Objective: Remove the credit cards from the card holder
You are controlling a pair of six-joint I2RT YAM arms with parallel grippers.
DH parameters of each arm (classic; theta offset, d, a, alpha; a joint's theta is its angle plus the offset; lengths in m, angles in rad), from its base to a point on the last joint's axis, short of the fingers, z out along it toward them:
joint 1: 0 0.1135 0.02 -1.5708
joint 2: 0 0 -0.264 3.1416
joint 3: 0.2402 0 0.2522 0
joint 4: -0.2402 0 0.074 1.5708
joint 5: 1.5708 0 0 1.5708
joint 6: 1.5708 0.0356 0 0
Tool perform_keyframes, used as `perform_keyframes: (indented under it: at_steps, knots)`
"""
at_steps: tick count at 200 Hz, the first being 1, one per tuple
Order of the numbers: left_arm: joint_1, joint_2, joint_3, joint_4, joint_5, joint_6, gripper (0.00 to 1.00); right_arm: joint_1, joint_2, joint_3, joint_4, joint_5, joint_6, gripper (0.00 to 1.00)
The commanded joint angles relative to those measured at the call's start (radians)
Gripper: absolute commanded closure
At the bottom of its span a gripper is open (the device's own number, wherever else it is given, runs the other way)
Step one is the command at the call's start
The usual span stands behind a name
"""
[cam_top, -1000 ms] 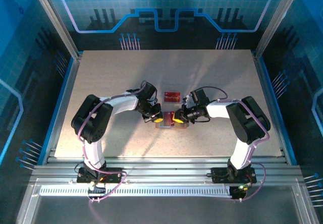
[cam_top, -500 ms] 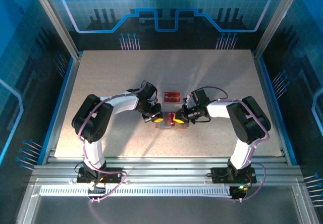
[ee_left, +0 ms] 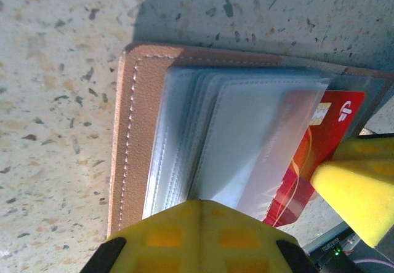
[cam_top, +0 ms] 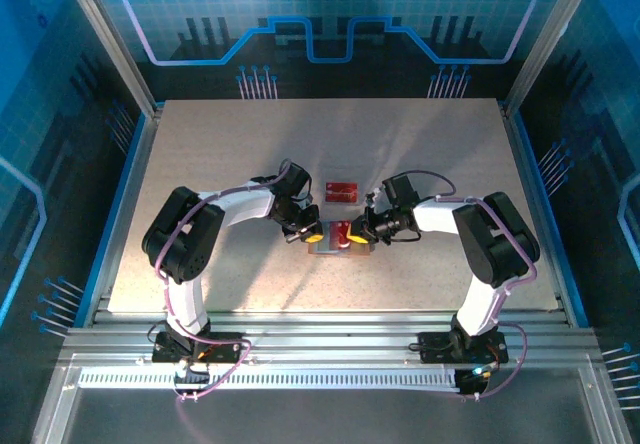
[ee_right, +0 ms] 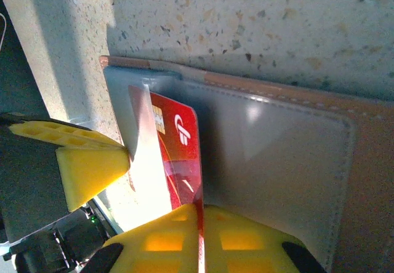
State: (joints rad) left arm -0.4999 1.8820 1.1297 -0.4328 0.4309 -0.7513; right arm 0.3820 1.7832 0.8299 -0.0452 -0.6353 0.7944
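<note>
Half-hidden: credit card inside card holder sleeve.

A speckled beige table is carrying an open tan card holder, which is lying flat near its middle, with a small red card lying just beyond it, apart.

place: robot lab cell | evidence: aluminium-rail frame, blue printed enclosure walls, speckled bench
</note>
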Motion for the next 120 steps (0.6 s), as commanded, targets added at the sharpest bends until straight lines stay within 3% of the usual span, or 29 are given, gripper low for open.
perform_keyframes:
  at_steps: [1, 120]
  knots:
    - [0.006, 0.032, 0.014, -0.064, -0.035, 0.027, 0.96, -0.018, -0.030, -0.023, -0.050, 0.019, -0.026, 0.92]
    - [0.007, 0.034, 0.027, -0.070, -0.034, 0.032, 0.96, -0.052, -0.085, -0.016, -0.141, 0.043, -0.083, 0.92]
